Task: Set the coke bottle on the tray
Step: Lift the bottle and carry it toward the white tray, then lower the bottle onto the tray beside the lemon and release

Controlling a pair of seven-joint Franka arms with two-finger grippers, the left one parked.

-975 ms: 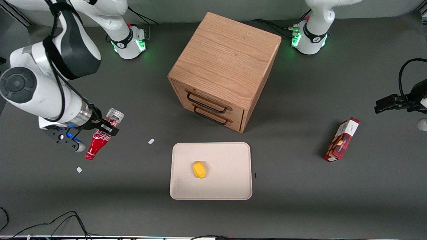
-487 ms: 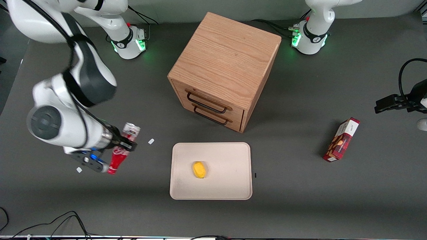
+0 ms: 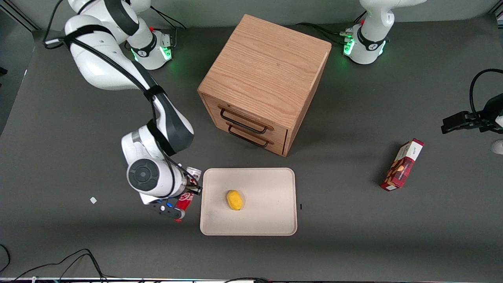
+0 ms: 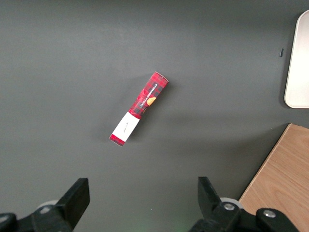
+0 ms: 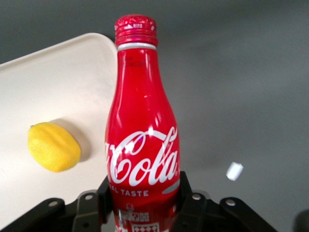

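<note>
While my right arm reaches low over the dark table (image 3: 353, 243), its gripper (image 3: 190, 188) is clamped on the coke bottle (image 3: 184, 201), which it holds in the air tilted with the red cap pointing toward the front camera and the silvery base away from it. From the wrist camera I see the black fingers (image 5: 189, 200) pressed against both sides of the coke bottle (image 5: 141, 140) near its base, white script lettering facing the lens. The bottle hangs just beside the tray (image 3: 275, 184), at the edge toward the working arm's end of the table; I cannot tell whether it overlaps the rim. On the cream tray (image 5: 72, 82) rests a lemon (image 3: 234, 199), close to the middle; the wrist camera catches the lemon (image 5: 53, 146) beside the bottle's body. A wooden drawer cabinet (image 3: 267, 74) stands farther from the front camera than the tray, its two dark handles facing the tray. A red snack box (image 3: 401, 164) lies toward the parked arm's end of the table, well apart from the tray. A small white scrap (image 3: 93, 200) sits on the table toward the working arm's end, and another white scrap (image 5: 234, 171) shows near the bottle.
</note>
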